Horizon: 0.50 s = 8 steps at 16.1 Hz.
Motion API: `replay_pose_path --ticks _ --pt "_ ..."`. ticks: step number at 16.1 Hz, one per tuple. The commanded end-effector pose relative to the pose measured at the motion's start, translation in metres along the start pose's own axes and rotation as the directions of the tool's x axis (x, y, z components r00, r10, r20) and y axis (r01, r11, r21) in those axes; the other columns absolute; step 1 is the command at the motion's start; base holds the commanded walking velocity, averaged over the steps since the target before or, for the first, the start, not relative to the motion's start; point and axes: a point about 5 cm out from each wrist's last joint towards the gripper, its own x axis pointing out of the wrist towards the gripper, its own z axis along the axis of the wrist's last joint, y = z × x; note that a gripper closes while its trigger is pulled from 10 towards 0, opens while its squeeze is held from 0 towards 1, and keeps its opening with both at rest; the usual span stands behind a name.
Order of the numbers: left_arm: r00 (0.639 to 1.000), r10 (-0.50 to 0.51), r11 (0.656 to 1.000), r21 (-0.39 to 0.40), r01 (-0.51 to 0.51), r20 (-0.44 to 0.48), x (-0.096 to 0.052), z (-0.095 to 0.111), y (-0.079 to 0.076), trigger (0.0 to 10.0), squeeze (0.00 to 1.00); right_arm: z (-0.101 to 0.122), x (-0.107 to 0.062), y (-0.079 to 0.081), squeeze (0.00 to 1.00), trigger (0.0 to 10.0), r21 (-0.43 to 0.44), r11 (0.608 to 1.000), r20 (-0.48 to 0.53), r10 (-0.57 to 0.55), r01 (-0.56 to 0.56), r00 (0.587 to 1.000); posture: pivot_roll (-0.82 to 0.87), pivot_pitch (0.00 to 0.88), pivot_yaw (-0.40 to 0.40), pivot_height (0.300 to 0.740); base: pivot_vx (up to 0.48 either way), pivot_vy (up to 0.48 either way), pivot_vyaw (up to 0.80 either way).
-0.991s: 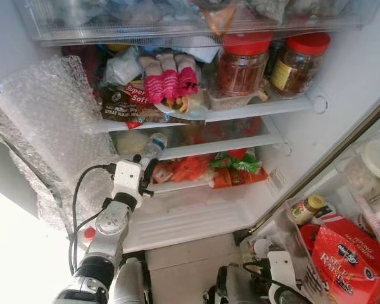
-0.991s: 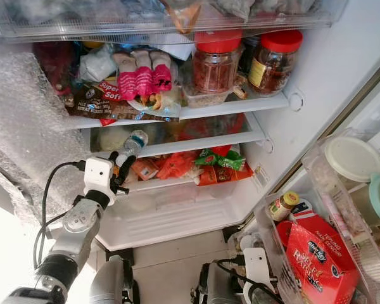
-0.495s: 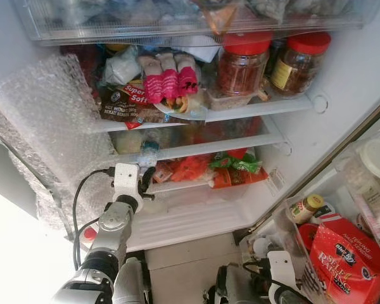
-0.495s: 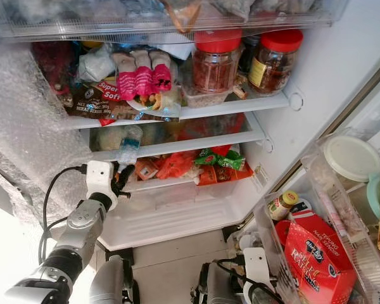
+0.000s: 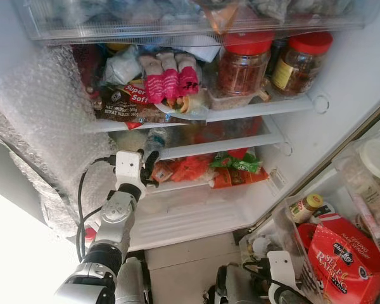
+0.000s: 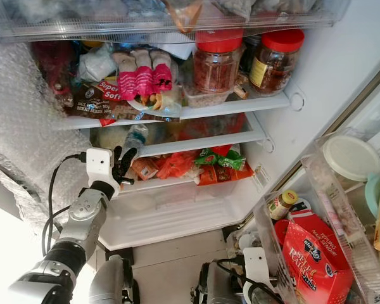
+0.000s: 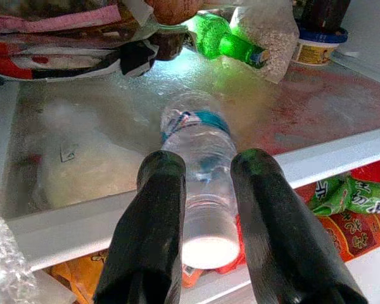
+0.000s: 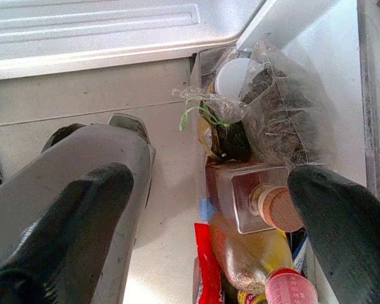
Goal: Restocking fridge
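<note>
**Water bottle lying on the lower glass shelf, my left fingers either side of it**

The clear water bottle (image 7: 199, 171) with a blue label band lies on its side at the front edge of the lower glass shelf (image 7: 342, 95), white cap end poking out over the shelf lip toward me. My left gripper (image 7: 206, 209) is at that cap end, one black finger (image 7: 153, 221) on each side of the bottle's neck. Fingers sit close against the plastic, but I can't tell if they're pressing it or just flanking it. In the head view the left gripper (image 5: 145, 168) is raised to the left part of that shelf, bottle (image 5: 153, 140) just above it.

Behind the bottle on the same shelf: a pale white bag (image 7: 82, 171), a green bottle (image 7: 225, 41) lying down, a grainy bag (image 7: 266, 31), a blue-lidded tub (image 7: 316, 45).

Shelf above: a brown bread bag (image 5: 130, 104), pink-and-white packs (image 5: 171, 79), two red-lidded jars (image 5: 244, 63). Below the bottle: red and green snack packets (image 5: 231, 168) in the drawer area. Bubble wrap (image 5: 47, 126) covers the fridge's left wall.

My right gripper (image 8: 209, 209) hangs low by the open door, fingers spread wide apart, nothing between them. Beneath it: a square glass bottle with an orange-brown screw cap and bagged items (image 8: 285, 120) in the door bin. Door shelf also has a red carton (image 5: 345, 259) and a small yellow-lidded jar (image 5: 306, 207).
</note>
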Motion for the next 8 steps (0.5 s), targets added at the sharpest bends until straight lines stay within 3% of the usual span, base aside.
replay_pose_path --ticks 1,4,6,7,8 --pt "1.000 -0.016 1.000 0.013 0.016 0.009 0.003 0.003 -0.002 10.0 0.00 -0.038 -0.008 0.004 0.00 10.0 0.003 1.000 -0.146 0.009 -0.009 0.989 -0.03 0.201 -0.057 0.633 0.000 0.000 0.00" --pt "0.999 0.003 1.000 0.005 -0.003 -0.053 0.003 -0.005 0.000 10.0 0.00 -0.039 -0.008 0.004 0.00 10.0 0.005 1.000 -0.147 0.011 -0.010 0.989 -0.03 0.200 -0.054 0.633 0.000 0.000 0.00" --pt "0.996 -0.087 0.996 0.020 0.086 0.011 0.002 0.003 -0.009 10.0 0.00 -0.039 -0.008 0.004 0.00 10.0 0.004 1.000 -0.148 0.008 -0.008 0.989 -0.03 0.202 -0.055 0.633 0.000 0.000 0.00" --pt "0.983 -0.173 0.983 0.067 0.169 0.062 0.001 0.013 -0.019 10.0 0.00 -0.039 -0.008 0.004 0.00 10.0 0.000 1.000 -0.148 0.007 -0.007 0.989 -0.03 0.203 -0.055 0.633 0.000 0.000 0.00" --pt "0.978 -0.197 0.978 0.085 0.191 0.070 0.001 0.015 -0.021 10.0 0.00 -0.039 -0.008 0.004 0.00 10.0 0.001 1.000 -0.148 0.007 -0.007 0.989 -0.03 0.204 -0.054 0.633 0.000 0.000 0.00"
